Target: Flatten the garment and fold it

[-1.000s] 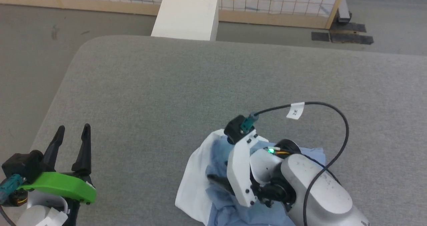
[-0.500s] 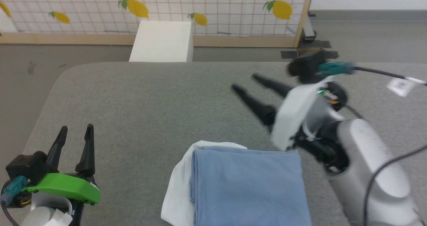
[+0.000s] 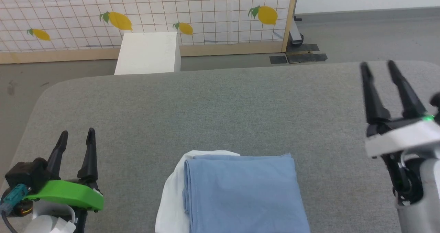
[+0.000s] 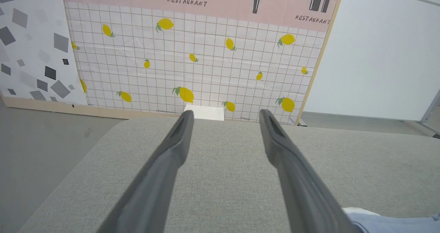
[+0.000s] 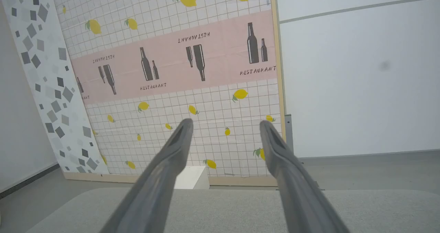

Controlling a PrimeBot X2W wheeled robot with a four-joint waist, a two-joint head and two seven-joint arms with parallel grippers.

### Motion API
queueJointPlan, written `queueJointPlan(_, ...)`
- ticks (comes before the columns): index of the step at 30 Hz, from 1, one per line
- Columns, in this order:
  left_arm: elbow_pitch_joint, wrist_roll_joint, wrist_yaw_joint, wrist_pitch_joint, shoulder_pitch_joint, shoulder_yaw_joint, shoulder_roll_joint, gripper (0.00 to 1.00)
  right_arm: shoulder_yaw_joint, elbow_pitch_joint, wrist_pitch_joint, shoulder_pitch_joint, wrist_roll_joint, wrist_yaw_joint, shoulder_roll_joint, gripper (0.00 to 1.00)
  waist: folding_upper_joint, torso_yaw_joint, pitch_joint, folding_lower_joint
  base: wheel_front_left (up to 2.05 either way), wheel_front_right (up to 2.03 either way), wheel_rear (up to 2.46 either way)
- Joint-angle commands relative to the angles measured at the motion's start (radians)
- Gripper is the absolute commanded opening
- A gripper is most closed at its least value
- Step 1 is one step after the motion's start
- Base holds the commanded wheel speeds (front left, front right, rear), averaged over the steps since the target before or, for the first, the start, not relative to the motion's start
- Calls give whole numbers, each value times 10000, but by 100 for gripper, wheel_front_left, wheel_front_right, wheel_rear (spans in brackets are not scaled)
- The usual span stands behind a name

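The garment [image 3: 240, 191] lies folded into a neat light blue rectangle at the near middle of the grey table [image 3: 206, 106], with a white edge showing along its left side. A corner of the garment [image 4: 395, 222] peeks in at the lower right of the left wrist view. My left gripper [image 3: 76, 135] rests open at the lower left, well left of the garment, nothing between its fingers. Raised at the right, clear of the garment, my right gripper [image 3: 377, 65] stands open and empty, fingers pointing away. The left gripper [image 4: 225, 113] and the right gripper [image 5: 225, 123] show spread jaws in their own wrist views.
A white box [image 3: 147, 52] stands on the floor just beyond the table's far edge. Behind it runs a lemon-patterned panel [image 3: 137, 13] with a wooden frame. Dark tape patches [image 3: 297, 57] mark the floor at the back right.
My right gripper has lifted off the garment and swung up and to the right. The garment now lies flat and folded. The head camera has tilted up. The left gripper has moved a little.
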Motion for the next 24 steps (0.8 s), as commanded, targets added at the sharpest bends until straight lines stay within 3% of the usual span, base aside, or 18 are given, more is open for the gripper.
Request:
queueJointPlan(1, -32, 69, 78, -84, 143, 52, -47, 100, -151, 9, -419, 256, -247, -13, 33, 100, 38, -13, 6, 0, 0, 0, 0)
queueJointPlan(7, 45, 173, 79, -96, 119, 29, -86, 100, -788, 298, -1527, 1272, -1075, -13, 1, 100, 38, 62, 87, 0, 0, 0, 0)
queueJointPlan(24, 628, 487, -57, -112, -108, -230, -171, 100, -440, 1012, -1144, 2543, -1274, -13, 18, 100, 38, 347, 138, 0, 0, 0, 0)
